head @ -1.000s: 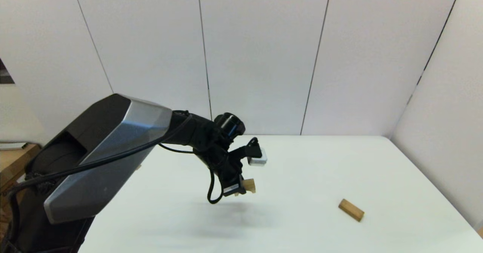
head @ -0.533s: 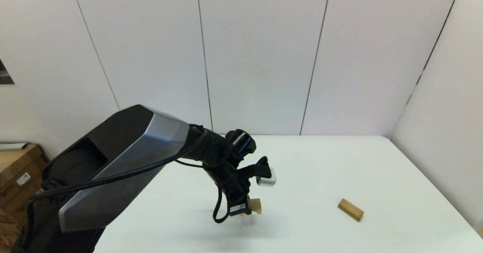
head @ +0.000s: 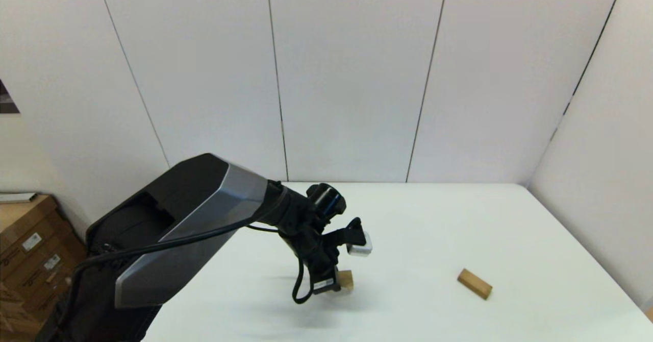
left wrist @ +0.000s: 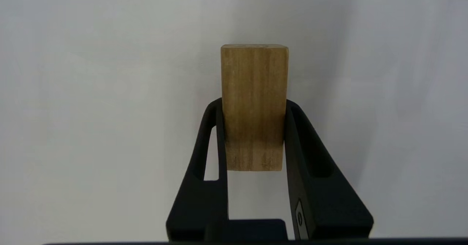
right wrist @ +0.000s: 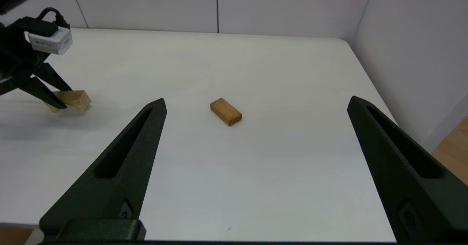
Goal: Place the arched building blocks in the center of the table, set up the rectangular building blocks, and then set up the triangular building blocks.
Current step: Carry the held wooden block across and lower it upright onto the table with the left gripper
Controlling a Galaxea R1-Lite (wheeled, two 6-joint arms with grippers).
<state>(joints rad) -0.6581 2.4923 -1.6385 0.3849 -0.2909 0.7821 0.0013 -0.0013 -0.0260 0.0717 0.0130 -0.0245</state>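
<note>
Starting at the lower left of the head view, a stack of cardboard boxes (head: 30,260) is seen off the table's edge, nothing to do with the job. Just left of the frame's centre, low down, the left gripper (head: 341,282) is found pinching the arched block (head: 347,278). In the left wrist view the block (left wrist: 254,106) is squeezed between both fingers (left wrist: 204,157) at its lower half, with the rest sticking out past the tips. The notch isn't shown from that angle. The block is held very low over the white table (head: 418,219), roughly mid-table. Whether it's actually touching can't be told.

So step one is judged to be in hand: the arched block is being set down in the middle. For the next move, the block needs to be eased flat onto its legs, then the fingers spread and lifted straight off so it isn't dragged or tipped.

Further right, in the lower right of the frame, the plain bar (head: 474,283) is lying flat, well apart from the gripper and untouched. That one is due to be stood up afterwards.

The right gripper (right wrist: 256,99) is only seen in its own wrist view, spread wide and holding nothing, pointed toward the bar (right wrist: 226,111).

The wedge isn't spotted anywhere.
</note>
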